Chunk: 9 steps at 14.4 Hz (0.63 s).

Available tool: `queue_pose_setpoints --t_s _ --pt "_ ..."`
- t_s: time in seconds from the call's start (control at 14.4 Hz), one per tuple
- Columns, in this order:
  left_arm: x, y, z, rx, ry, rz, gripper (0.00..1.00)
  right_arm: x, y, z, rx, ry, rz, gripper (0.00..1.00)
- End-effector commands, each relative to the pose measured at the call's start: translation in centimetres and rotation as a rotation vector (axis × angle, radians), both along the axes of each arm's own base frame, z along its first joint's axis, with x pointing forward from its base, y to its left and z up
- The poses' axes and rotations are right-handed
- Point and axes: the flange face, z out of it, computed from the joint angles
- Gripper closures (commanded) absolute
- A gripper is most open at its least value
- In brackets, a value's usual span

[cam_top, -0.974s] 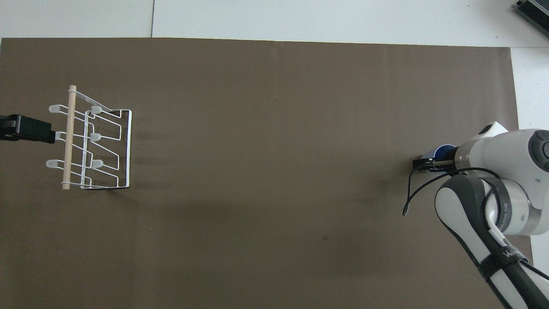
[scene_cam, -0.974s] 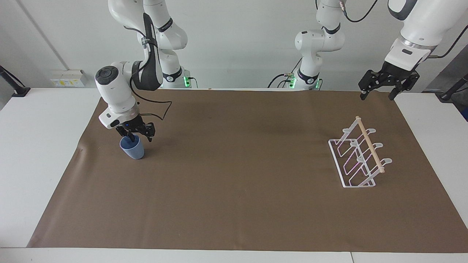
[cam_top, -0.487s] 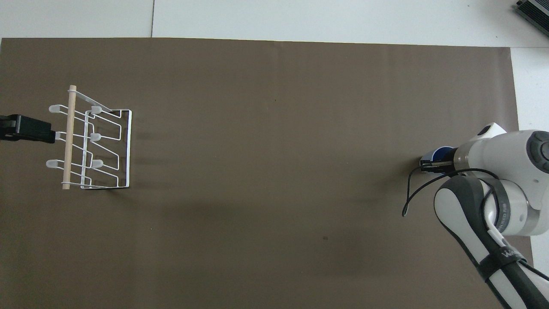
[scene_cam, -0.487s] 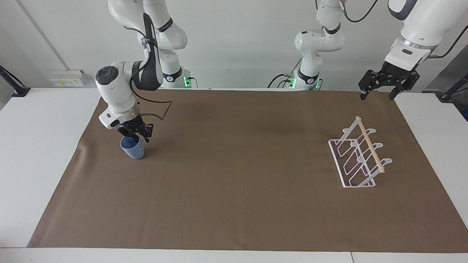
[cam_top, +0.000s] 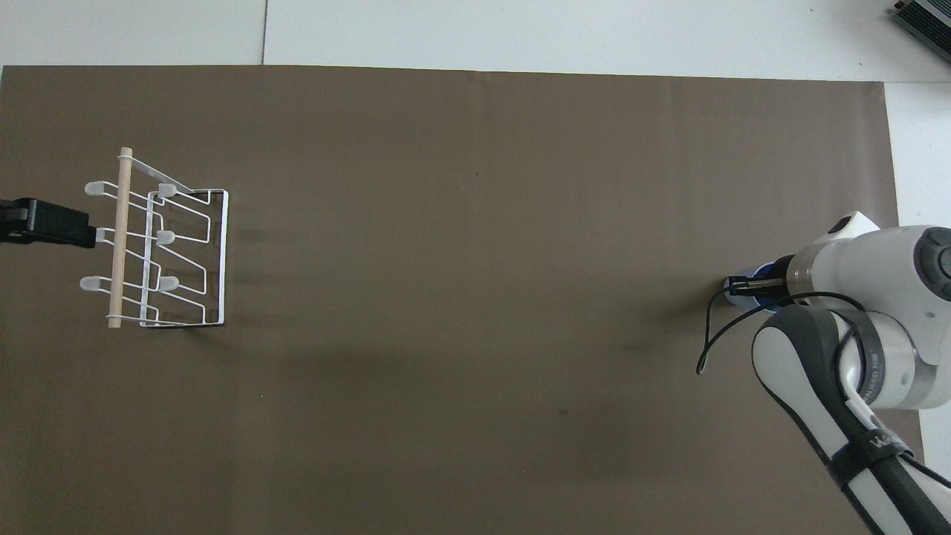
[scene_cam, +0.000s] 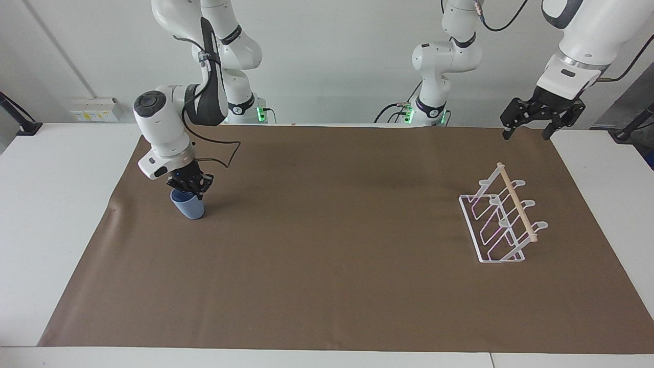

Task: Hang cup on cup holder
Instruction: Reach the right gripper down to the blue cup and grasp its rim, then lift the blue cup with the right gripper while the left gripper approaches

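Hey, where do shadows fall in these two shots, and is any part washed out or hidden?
Facing view: a soft shadow lies on the brown mat beside the cup under the right hand; the cup holder casts almost none. Overhead view: faint streaks of shadow trail from the cup holder toward the mat's middle; the right arm hides most of the cup.

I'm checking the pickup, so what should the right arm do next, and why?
Probably lift straight up a little. The right gripper is shut on the rim of the blue cup, whose bottom looks close to the brown mat; the wire cup holder stands toward the left arm's end.
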Motion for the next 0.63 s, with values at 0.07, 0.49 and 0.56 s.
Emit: queue_pose_setpoints --t_s 0.07,0.49,0.56 --pt "-1.3 -1.1 -0.2 0.003 0.023 -0.023 0.00 0.3 0.2 -0.1 0.118 -0.029 0.108 1.00" --pt "-2.9 -1.3 -2.6 -0.017 0.042 -0.022 0.00 -0.4 2.7 0.2 0.482 -0.082 0.182 1.00" --pt "-2.9 -1.6 -2.6 -0.069 0.051 -0.011 0.00 -0.4 3.8 0.4 0.562 -0.099 0.178 1.00"
